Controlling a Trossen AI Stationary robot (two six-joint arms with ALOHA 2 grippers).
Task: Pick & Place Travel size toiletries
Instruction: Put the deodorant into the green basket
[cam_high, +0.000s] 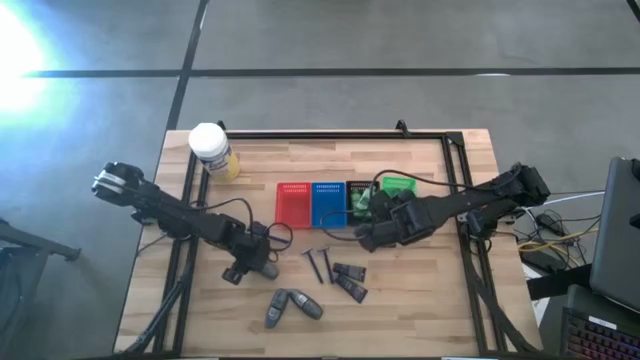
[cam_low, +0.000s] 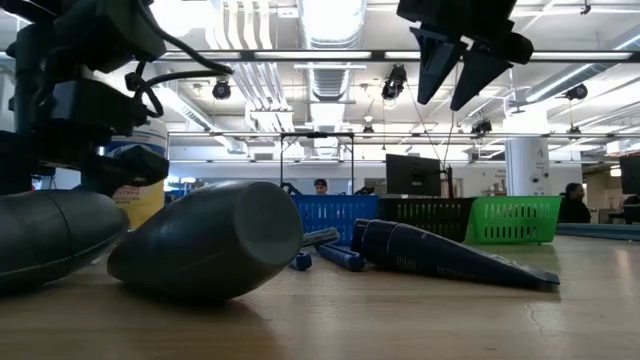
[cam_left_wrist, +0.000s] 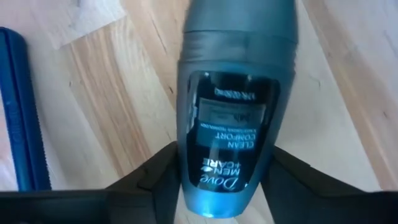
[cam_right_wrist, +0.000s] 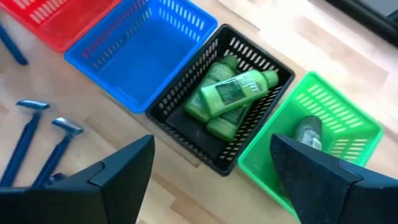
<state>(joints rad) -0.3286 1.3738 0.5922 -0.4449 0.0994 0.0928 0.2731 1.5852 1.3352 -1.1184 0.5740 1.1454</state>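
Note:
A grey oval tube (cam_left_wrist: 227, 112) labelled Dove lies between the fingers of my left gripper (cam_left_wrist: 221, 168), which is shut on it at the table's near left (cam_high: 255, 265). Two more grey tubes (cam_high: 290, 306) lie nearer the front edge, large in the low view (cam_low: 210, 240). Two thin razors (cam_high: 320, 262) and dark packets (cam_high: 350, 280) lie mid-table. My right gripper (cam_right_wrist: 211, 146) hangs open above the black basket (cam_right_wrist: 186, 130), which holds green tubes (cam_right_wrist: 230, 93). A grey tube (cam_right_wrist: 309, 132) lies in the green basket (cam_right_wrist: 336, 106). My left gripper pinches the grey tube by its two long sides (cam_left_wrist: 186, 180) near its rounded end, one finger on each side. The fingers come steeply from above and lie across the tube. The tube lies flat along the wooden table top.
A row of red (cam_high: 293, 203), blue (cam_high: 327, 203), black (cam_high: 358, 195) and green (cam_high: 398, 185) baskets stands mid-table. A white-capped yellow jar (cam_high: 212, 150) stands at the far left. A black rail frame (cam_high: 330, 135) runs round the table's edges.

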